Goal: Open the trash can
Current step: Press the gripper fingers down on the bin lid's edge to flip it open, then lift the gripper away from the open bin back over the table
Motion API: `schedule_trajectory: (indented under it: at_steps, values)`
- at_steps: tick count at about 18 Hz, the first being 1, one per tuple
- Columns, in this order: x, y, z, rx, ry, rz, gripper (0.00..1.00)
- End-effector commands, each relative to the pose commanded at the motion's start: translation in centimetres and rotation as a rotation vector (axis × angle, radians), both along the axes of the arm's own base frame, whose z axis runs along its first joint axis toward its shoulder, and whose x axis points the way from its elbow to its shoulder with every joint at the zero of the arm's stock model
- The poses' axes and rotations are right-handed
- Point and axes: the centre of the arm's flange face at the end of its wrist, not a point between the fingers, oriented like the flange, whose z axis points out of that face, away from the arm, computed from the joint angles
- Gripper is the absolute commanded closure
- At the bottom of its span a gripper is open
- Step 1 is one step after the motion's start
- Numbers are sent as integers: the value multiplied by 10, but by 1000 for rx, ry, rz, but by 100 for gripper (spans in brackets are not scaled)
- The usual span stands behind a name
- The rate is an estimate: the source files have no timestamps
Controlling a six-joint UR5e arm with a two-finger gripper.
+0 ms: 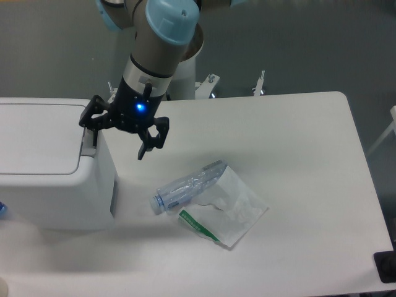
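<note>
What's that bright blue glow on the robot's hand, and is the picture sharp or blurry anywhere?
In the camera view, a small blue light shines on the body of the gripper, blown out to a bright spot. The trash can casts a soft shadow on the table. The white lid looks washed out, with little detail. The crushed bottle shows faint glints. Overall the image is slightly soft, not motion-blurred.

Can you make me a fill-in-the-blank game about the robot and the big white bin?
1. The trash can lid is ____.
2. The gripper fingers are spread ____.
3. The crushed bottle lies on a clear plastic ____.
4. The light on the gripper glows ____.

Missing words: closed; open; bag; blue
</note>
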Motion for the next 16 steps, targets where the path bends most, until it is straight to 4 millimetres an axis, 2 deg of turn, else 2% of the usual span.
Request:
schedule_trajectory:
  at_steps: [6, 12, 13, 16]
  values:
    - [-1, 1, 4, 7, 4, 0, 0]
    - [-11, 10, 41, 85, 82, -4, 0]
    - [-15, 9, 46, 97, 95, 3, 0]
    - [-49, -12, 46, 93, 123, 50, 0]
